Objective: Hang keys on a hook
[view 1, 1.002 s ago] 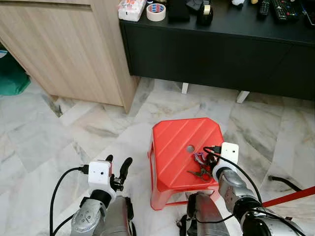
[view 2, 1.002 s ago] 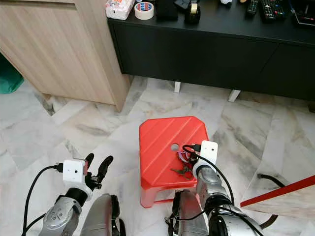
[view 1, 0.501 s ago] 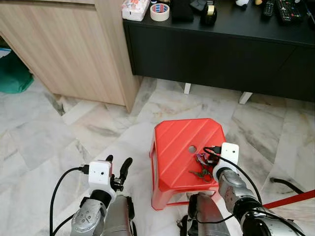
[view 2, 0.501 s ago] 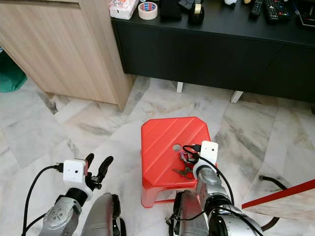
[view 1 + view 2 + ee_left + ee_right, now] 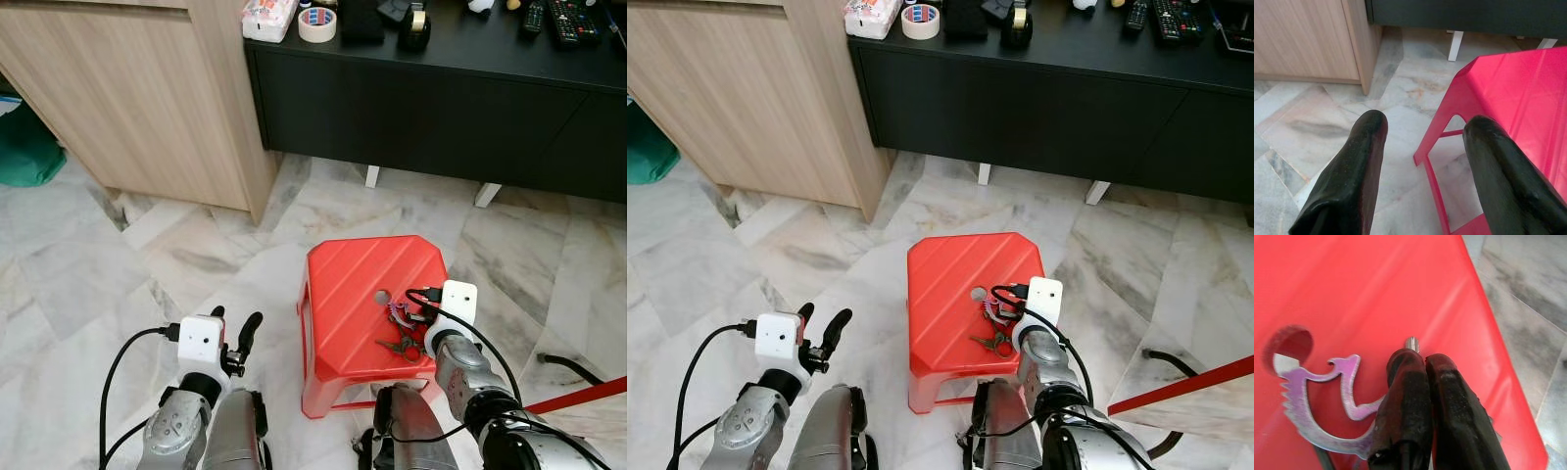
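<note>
Right gripper (image 5: 1418, 363): fingers pressed together, clamped on the keys (image 5: 402, 331) over the red stool (image 5: 353, 284), near its 4 o'clock corner. Purple hook-shaped keychain (image 5: 1317, 401) sticks out beside the fingers; a metal tip shows past them. The rest of the bunch is in view beside the gripper. Left gripper (image 5: 1422, 132) spread wide, holding nothing, above marble floor (image 5: 118, 274) at the stool's 9 o'clock.

keys (image 5: 402, 328) lifted slightly, right claw (image 5: 1422, 363) raised
</note>
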Available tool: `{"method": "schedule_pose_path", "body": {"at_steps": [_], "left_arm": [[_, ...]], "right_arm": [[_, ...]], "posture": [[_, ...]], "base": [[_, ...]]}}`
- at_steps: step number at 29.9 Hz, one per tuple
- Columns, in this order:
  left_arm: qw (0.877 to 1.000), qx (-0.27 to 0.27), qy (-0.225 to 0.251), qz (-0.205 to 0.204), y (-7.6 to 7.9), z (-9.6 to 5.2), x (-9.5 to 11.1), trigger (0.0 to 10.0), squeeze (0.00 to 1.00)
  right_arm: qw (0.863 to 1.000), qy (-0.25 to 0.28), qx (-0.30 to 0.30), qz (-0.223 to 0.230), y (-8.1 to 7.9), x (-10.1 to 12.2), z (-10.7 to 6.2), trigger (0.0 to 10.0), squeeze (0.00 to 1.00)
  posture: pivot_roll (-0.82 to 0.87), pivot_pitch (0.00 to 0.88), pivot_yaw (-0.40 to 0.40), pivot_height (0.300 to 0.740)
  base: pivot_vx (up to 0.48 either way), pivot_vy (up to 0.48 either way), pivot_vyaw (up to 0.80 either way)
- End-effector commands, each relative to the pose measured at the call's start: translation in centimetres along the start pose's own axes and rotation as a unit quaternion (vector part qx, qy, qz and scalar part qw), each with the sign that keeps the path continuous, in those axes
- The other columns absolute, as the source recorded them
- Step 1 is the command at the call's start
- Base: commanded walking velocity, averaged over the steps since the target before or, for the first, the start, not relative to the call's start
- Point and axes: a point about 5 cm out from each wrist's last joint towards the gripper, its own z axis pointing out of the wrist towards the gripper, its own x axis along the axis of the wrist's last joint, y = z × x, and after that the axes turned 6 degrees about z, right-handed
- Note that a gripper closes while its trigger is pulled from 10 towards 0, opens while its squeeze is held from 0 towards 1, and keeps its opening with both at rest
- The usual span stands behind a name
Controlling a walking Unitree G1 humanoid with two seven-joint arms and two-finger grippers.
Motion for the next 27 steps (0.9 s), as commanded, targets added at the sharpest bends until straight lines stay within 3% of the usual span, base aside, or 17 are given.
{"method": "schedule_pose_path", "body": {"at_steps": [1,7,15,16,17,18,27], "left_arm": [[1.000,0.004,-0.018,0.003,-0.2,-0.3,-0.9,10.0,0.00],[1.000,0.006,-0.019,0.006,-0.4,0.1,-1.0,10.0,0.00],[1.000,0.012,-0.018,0.008,-0.8,0.7,-1.1,10.0,0.00],[1.000,0.012,-0.016,0.008,-0.8,0.9,-1.1,10.0,0.00],[1.000,0.012,-0.016,0.008,-0.8,0.9,-1.1,10.0,0.00],[1.000,0.013,-0.014,0.008,-0.8,1.1,-1.1,10.0,0.00],[1.000,0.015,-0.005,0.006,-0.9,2.1,-1.1,10.0,0.00]], "right_arm": [[1.000,0.007,0.012,-0.003,-0.5,0.0,-0.1,0.0,0.00],[0.998,0.039,0.047,-0.017,-1.5,0.5,-0.2,0.0,0.00],[0.995,0.073,0.060,-0.021,-1.3,0.7,-0.5,0.0,0.00],[0.995,0.080,0.057,-0.020,-1.0,0.7,-0.6,1.4,0.00],[0.995,0.080,0.057,-0.020,-1.0,0.7,-0.6,1.4,0.00],[0.995,0.088,0.054,-0.019,-0.7,0.7,-0.6,10.0,0.00],[0.983,0.155,0.094,-0.011,-0.9,2.4,-1.3,10.0,0.00]], "posture": [[0.14,0.227,-0.015,0.623],[0.13,0.205,-0.017,0.623],[0.11,0.177,-0.015,0.623],[0.11,0.167,-0.016,0.623],[0.11,0.167,-0.016,0.623],[0.10,0.158,-0.015,0.623],[0.09,0.113,-0.013,0.623]], "base": [[0.000,0.000,0.00],[0.000,0.000,0.00],[0.000,0.000,0.00],[0.000,0.000,0.00],[0.000,0.000,0.00],[0.000,0.000,0.00],[0.000,0.000,0.00]]}}
